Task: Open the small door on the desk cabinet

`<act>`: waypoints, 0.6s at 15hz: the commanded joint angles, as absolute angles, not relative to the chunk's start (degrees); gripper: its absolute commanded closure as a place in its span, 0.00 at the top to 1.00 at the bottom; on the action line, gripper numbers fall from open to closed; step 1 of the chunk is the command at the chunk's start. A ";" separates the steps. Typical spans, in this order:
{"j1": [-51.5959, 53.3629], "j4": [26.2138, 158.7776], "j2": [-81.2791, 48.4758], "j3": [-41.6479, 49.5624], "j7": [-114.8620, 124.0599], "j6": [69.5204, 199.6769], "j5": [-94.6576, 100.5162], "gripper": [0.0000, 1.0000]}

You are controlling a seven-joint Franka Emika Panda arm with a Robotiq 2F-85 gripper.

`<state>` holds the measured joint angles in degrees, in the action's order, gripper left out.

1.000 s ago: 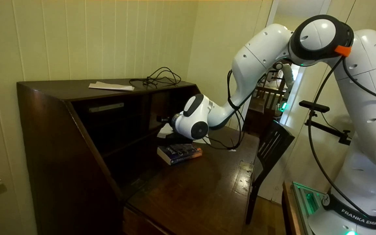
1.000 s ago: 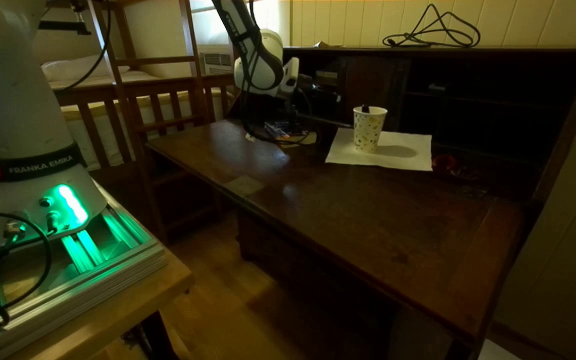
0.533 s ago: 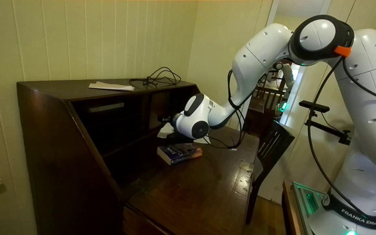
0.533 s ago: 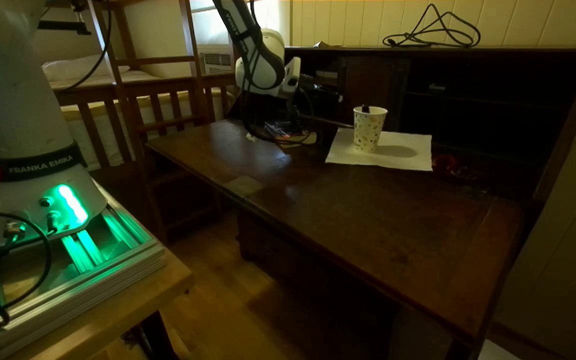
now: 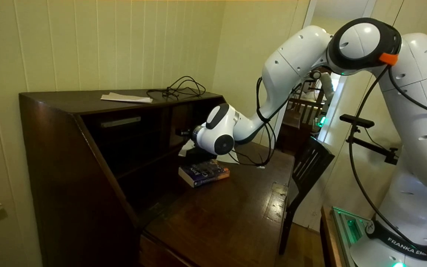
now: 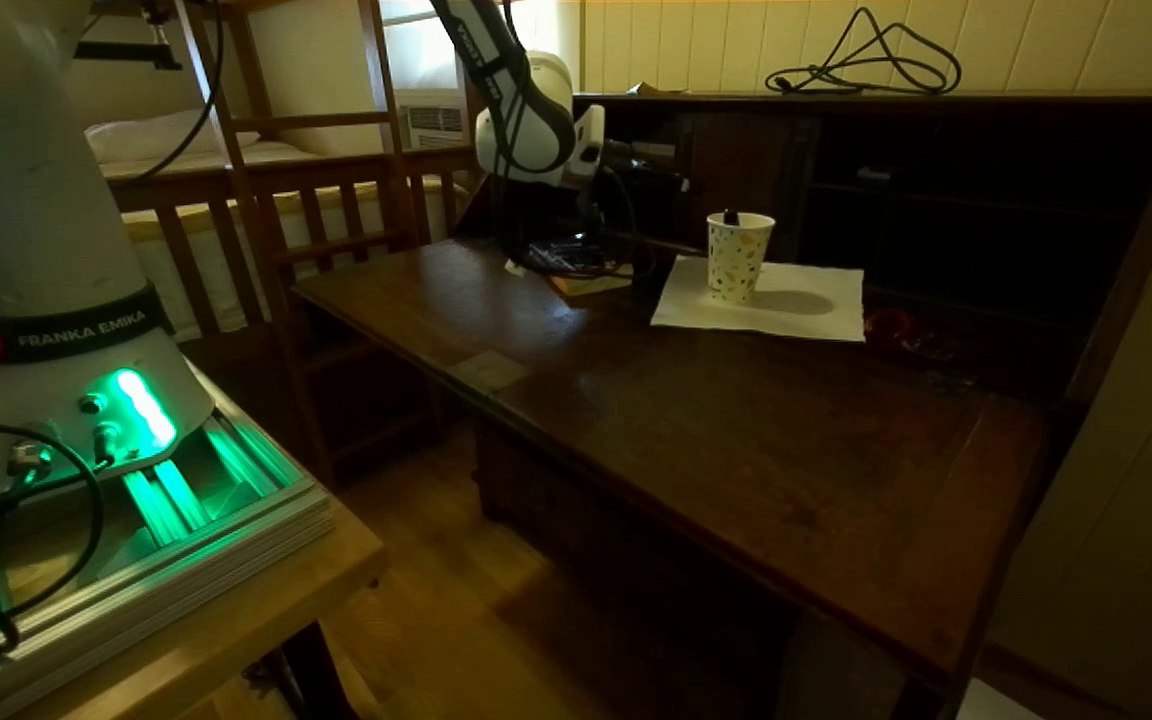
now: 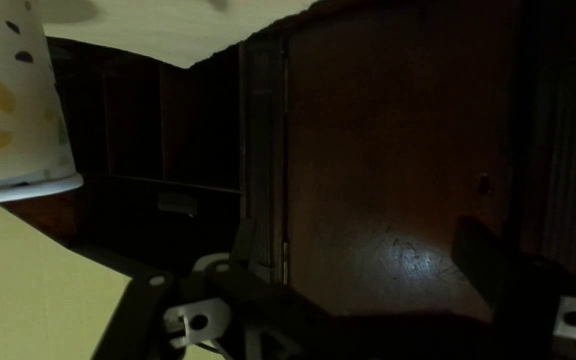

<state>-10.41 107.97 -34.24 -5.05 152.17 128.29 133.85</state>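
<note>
The desk cabinet, a dark brown slant-front desk, shows in both exterior views (image 5: 69, 178) (image 6: 736, 420). Its small door (image 7: 383, 125) is a flat reddish-brown panel, shut, filling the middle of the wrist view. It also shows in both exterior views (image 5: 179, 120) (image 6: 736, 165). Hinges (image 7: 285, 255) run along its left edge in the wrist view. A dark keyhole (image 7: 484, 183) sits near its opposite edge. My gripper (image 7: 358, 245) is open and empty in front of the door, one fingertip near the keyhole side. It also shows in both exterior views (image 5: 184, 132) (image 6: 671, 178). Contact cannot be told.
A speckled paper cup (image 6: 739, 260) stands on white paper (image 6: 816, 285) before the compartments; it shows close in the wrist view (image 7: 13, 110). A book (image 5: 203, 173) lies under the hand. A cable (image 6: 866, 70) lies on the cabinet top. A chair (image 5: 308, 174) stands at the desk.
The hand has shifted slightly, leftward and up in one exterior view and rightward in another, and more of the book shows beneath it. The door looks the same.
</note>
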 commanded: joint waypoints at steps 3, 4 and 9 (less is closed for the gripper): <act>-9.65 107.56 -34.28 -4.19 151.97 128.78 133.54 1.00; -9.56 107.14 -34.77 -4.27 152.35 128.55 133.82 1.00; -9.46 104.93 -35.82 -4.34 152.03 129.21 134.10 1.00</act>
<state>-10.19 107.19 -34.45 -4.98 151.87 128.52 133.85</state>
